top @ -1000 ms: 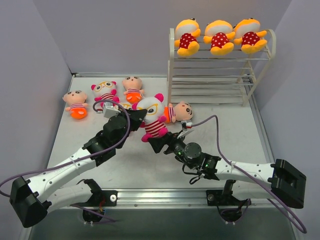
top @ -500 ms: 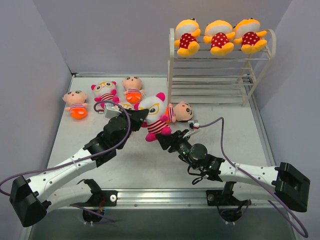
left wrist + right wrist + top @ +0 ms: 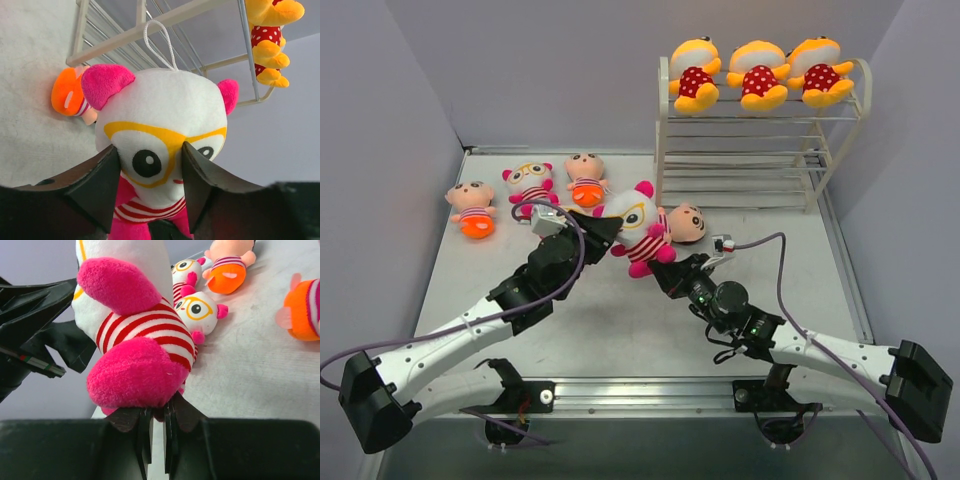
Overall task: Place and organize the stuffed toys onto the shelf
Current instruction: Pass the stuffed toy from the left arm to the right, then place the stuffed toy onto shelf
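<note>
The held doll (image 3: pixel 638 222) hangs above the table (image 3: pixel 600 320), near the shelf (image 3: pixel 760 150) and between the two grippers. The right gripper (image 3: pixel 156 415) is pinched nearly closed on the pink plush at the doll's bottom end. The left gripper (image 3: pixel 150 150) has its fingers (image 3: pixel 97 185) parted, one on each side of the doll's chin. Whether they touch the face cannot be told.

A peach doll (image 3: pixel 685 222) lies on the table just behind the held doll, between it and the shelf's foot. Two glasses dolls (image 3: pixel 197 310) lie close together by the left arm, one partly hidden under it in the top view. Two more peach dolls (image 3: pixel 586 178) lie at the table's far left, well apart from the shelf. Three yellow dolls (image 3: pixel 755 75) sit side by side on the top tier.

The held doll has a round, fuzzy white head, pink ears, yellow glasses rims, black eyes and a body striped pink and white. A white cord loop (image 3: pixel 160 42) stands up from its crown. The shelf is made of thin white rods with rounded side frames. The table has a pale, slightly rough surface. The fingers are black, hard and angular. A purple cable (image 3: pixel 775 262) curves along the right arm.
</note>
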Robot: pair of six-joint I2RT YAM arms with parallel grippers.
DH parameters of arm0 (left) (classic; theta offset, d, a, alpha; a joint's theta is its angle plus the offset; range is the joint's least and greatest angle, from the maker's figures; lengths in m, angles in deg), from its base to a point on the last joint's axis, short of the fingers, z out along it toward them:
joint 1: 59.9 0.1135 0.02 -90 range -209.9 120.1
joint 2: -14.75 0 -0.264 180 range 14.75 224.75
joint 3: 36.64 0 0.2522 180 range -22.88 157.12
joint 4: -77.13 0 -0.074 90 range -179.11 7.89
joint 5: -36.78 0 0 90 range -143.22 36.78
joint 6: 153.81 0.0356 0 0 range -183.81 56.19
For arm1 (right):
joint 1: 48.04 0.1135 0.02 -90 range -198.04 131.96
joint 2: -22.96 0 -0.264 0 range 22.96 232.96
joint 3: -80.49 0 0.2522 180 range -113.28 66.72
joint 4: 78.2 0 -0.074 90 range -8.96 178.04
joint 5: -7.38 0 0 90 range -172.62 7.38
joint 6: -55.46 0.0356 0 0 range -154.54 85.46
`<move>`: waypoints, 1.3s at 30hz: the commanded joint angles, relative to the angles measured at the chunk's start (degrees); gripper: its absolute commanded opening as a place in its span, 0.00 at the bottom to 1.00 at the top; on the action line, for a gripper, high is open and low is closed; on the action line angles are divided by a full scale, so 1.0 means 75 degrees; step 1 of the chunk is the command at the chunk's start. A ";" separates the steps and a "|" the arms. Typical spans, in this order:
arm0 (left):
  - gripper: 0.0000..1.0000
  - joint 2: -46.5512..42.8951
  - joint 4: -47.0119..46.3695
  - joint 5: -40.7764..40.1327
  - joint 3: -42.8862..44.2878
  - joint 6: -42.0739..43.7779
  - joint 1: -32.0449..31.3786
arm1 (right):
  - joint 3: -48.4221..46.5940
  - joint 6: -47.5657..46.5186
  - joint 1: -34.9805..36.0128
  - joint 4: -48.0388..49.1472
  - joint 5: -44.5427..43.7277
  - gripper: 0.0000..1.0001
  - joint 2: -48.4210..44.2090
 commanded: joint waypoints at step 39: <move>0.87 -0.2275 0.3778 0.2748 0.0549 0.7325 0.4286 | -0.0245 0.0416 -0.8605 -0.1859 0.6385 0.00 -0.0570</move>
